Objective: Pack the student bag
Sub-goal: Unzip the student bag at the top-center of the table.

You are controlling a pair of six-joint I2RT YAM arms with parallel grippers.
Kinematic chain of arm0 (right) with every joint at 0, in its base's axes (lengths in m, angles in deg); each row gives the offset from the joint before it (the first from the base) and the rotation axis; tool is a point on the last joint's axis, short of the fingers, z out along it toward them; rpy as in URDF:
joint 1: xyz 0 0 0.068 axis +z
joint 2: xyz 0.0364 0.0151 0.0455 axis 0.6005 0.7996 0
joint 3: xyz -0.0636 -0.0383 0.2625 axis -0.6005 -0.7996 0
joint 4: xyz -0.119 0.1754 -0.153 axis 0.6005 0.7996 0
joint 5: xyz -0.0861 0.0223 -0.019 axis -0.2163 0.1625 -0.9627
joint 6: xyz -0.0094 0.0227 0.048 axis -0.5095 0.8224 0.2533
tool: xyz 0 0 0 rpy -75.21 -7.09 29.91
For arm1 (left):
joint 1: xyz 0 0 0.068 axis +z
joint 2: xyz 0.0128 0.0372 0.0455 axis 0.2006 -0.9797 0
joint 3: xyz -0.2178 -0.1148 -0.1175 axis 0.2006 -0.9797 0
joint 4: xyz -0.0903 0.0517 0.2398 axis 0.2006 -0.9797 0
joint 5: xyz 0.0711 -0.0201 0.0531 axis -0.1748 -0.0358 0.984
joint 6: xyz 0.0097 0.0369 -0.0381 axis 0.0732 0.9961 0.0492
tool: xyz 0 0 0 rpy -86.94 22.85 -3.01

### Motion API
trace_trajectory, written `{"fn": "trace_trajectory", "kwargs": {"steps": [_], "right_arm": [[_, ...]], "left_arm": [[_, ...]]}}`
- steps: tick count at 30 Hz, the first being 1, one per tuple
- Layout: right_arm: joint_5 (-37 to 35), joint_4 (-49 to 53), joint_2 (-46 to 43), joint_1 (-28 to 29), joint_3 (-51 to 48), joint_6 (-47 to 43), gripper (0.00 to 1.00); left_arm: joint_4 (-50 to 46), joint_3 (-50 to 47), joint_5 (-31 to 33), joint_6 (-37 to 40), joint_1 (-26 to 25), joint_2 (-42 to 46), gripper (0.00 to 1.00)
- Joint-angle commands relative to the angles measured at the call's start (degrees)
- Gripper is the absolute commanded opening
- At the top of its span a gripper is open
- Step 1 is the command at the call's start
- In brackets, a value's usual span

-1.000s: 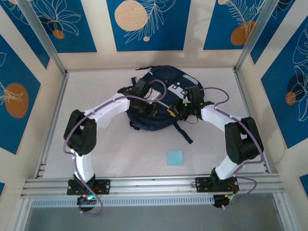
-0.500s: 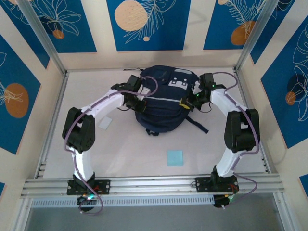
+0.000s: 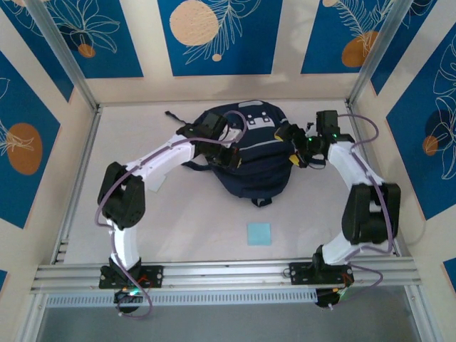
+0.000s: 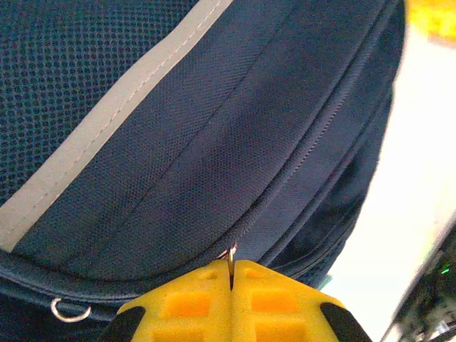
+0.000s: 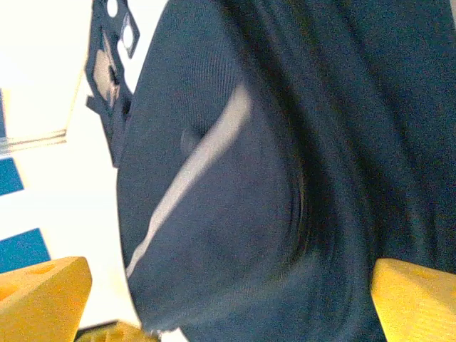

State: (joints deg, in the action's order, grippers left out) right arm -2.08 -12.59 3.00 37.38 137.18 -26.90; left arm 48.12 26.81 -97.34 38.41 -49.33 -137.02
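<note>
Tabletop pale under backpack — blue walls

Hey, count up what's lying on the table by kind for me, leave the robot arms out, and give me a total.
Student bag: 1
Light blue flat square: 1
Pale whitish flat square: 1
Total: 3
</note>
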Motion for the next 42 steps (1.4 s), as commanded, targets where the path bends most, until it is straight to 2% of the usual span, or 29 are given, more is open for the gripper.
{"fn": "trace_trajectory", "kwargs": {"steps": [1,6,10,13,15,16,20,21,27,31,33,38,40,42], "right_arm": [[4.0,0.9,-6.3,0.4,-5.3,5.4,1.0],[5.6,-0.9,-11.5,2.3,-12.8,9.5,0.99],[4.2,-7.6,-11.2,5.1,-17.7,14.7,0.99],[-0.8,-13.8,-9.0,7.3,-19.2,18.3,1.0],[-4.2,-18.2,-6.9,8.5,-19.4,19.8,0.94],[-6.4,-19.7,-5.7,9.1,-19.1,20.2,0.83],[-9.6,-20.9,-0.7,10.4,-15.6,18.0,0.03],[-9.8,-19.9,-0.1,10.5,-14.8,17.3,0.0],[-9.9,-17.4,-1.4,10.9,-14.8,14.5,0.0],[-9.5,-15.1,-2.9,11.6,-15.7,13.1,0.0],[-9.2,-13.9,-3.3,12.3,-16.2,12.4,0.0],[-8.2,-13.6,-4.1,13.7,-17.6,11.3,0.0],[-7.2,-13.5,-4.6,14.4,-17.2,10.1,0.0],[-7.1,-11.7,-4.9,15.3,-16.0,8.7,0.0]], "left_arm": [[9.5,5.5,-3.8,-7.0,-1.0,-2.6,0.0],[11.9,6.0,-4.4,-10.1,-1.4,-3.2,0.0],[11.3,5.1,-4.4,-9.4,-2.4,-1.9,0.0],[11.5,3.1,-5.2,-8.5,-3.2,-0.5,0.0],[12.1,1.5,-6.3,-8.2,-3.5,0.3,0.0],[12.3,0.5,-6.7,-7.8,-3.5,0.8,0.0],[8.6,-2.0,-5.4,-3.4,-3.5,2.9,0.0],[6.7,-2.2,-4.1,-1.7,-3.5,3.3,0.0],[-1.8,-5.1,6.1,8.1,-0.2,6.2,0.0],[-2.9,-6.9,21.6,13.3,4.1,5.9,0.0],[-1.9,-6.4,26.3,13.3,6.7,4.4,0.0],[-0.3,-0.2,32.6,10.8,9.9,-1.8,0.0],[-0.2,3.2,32.1,9.5,9.9,-4.0,0.0],[0.1,5.0,28.9,7.4,9.9,-5.1,0.0]]}}
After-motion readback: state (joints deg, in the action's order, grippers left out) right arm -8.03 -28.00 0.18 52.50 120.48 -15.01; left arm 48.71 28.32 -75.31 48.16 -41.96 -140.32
